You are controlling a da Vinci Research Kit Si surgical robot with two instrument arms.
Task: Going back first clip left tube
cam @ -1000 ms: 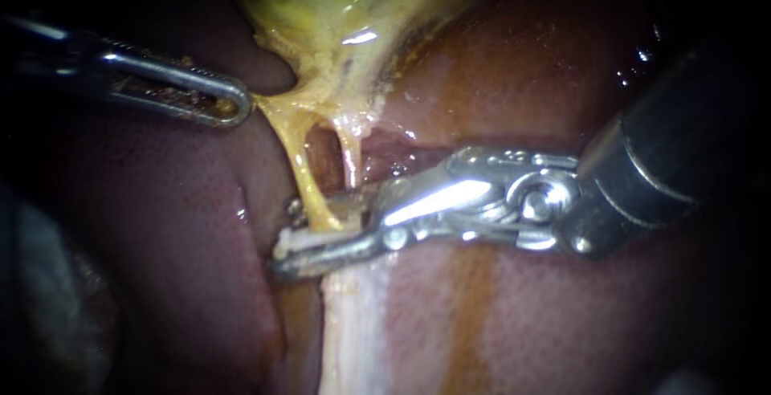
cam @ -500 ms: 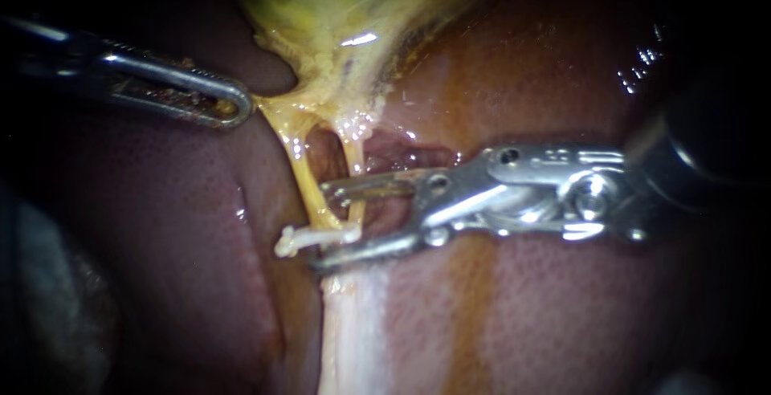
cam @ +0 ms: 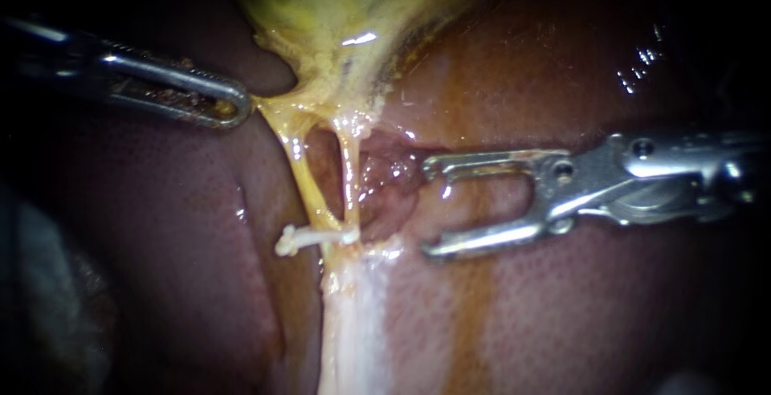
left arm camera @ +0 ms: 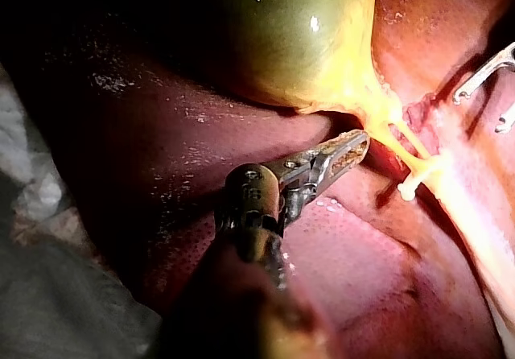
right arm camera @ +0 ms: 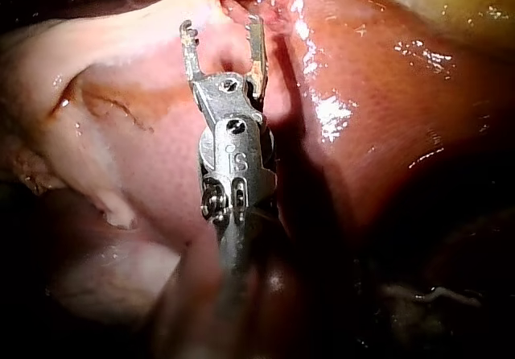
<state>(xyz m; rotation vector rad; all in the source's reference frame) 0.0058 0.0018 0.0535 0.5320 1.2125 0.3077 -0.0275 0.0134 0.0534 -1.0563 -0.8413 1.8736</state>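
Right claw point(cam: 426, 208), seemingly empty, has left the clip point(cam: 309, 238).

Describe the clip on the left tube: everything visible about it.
The clip is a small, pale, plastic-looking bar, closed crosswise over the lower end of the left tube. One knobbed end sticks out free over the liver. The other end reaches the neighbouring tube; whether it grips that too is unclear. The right instrument stands clear of it.
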